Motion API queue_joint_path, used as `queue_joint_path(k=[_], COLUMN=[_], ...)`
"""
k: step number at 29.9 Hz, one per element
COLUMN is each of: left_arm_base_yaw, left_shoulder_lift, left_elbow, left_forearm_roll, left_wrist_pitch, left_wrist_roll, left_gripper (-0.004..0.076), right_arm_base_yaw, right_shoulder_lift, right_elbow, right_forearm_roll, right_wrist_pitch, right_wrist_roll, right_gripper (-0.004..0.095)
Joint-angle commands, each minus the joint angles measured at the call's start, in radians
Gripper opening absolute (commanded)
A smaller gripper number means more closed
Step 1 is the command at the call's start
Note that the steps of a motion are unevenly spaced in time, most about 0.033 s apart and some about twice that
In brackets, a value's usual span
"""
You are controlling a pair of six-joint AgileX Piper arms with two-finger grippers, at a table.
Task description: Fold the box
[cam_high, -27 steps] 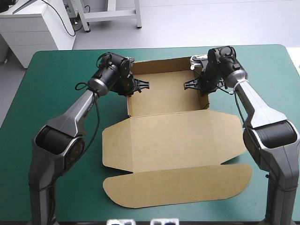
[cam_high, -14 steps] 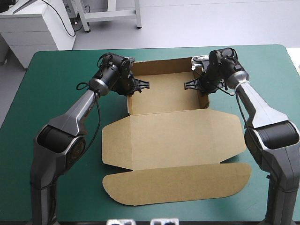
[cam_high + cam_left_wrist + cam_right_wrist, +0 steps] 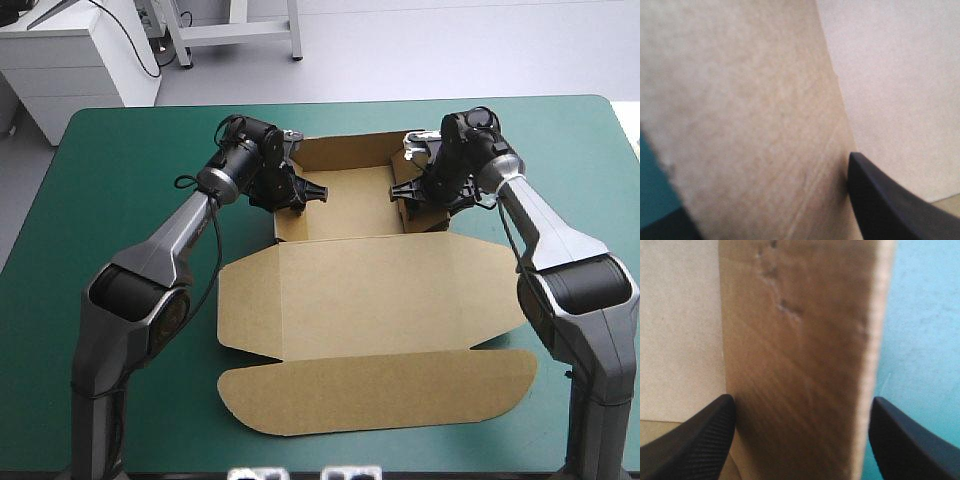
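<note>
The brown box [image 3: 360, 290] lies mid-way across the teal-green surface [image 3: 120, 220], with its tray in the upper centre of the high view and its lid flat toward the lower centre. My left jaws stand apart astride the tray's left wall [image 3: 750, 125], gripping nothing. My right jaws likewise gape either side of the right wall [image 3: 800, 365]. I judge the risk to be uneven pushing: one wall tipping in ahead of the other could skew the tray, crease the board, or let a wall spring back out.
</note>
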Motion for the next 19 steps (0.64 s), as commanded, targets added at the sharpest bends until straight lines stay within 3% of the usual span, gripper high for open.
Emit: queue_joint_path(k=[1, 9, 15, 19], left_arm_base_yaw=[-0.006, -0.006, -0.006, -0.006], left_shoulder_lift=[-0.066, -0.070, -0.116, -0.183], left_elbow=[-0.047, -0.181, -0.284, -0.292], left_forearm_roll=[0.005, 0.058, 0.107, 0.107], left_wrist_pitch=[0.059, 0.059, 0.059, 0.059], left_wrist_roll=[0.002, 0.000, 0.000, 0.000], left_gripper=[0.0477, 0.0477, 0.0470, 0.0349], right_arm_base_yaw=[-0.003, -0.003, -0.003, -0.003], right_shoulder_lift=[-0.055, -0.055, -0.055, -0.080], right_elbow=[-0.047, -0.189, -0.298, -0.303], right_forearm_roll=[0.001, -0.008, -0.048, -0.028], right_wrist_pitch=[-0.022, -0.043, 0.022, 0.022], right_wrist_roll=[-0.003, 0.004, 0.010, 0.016], right_gripper=[0.0736, 0.0736, 0.0736, 0.0736])
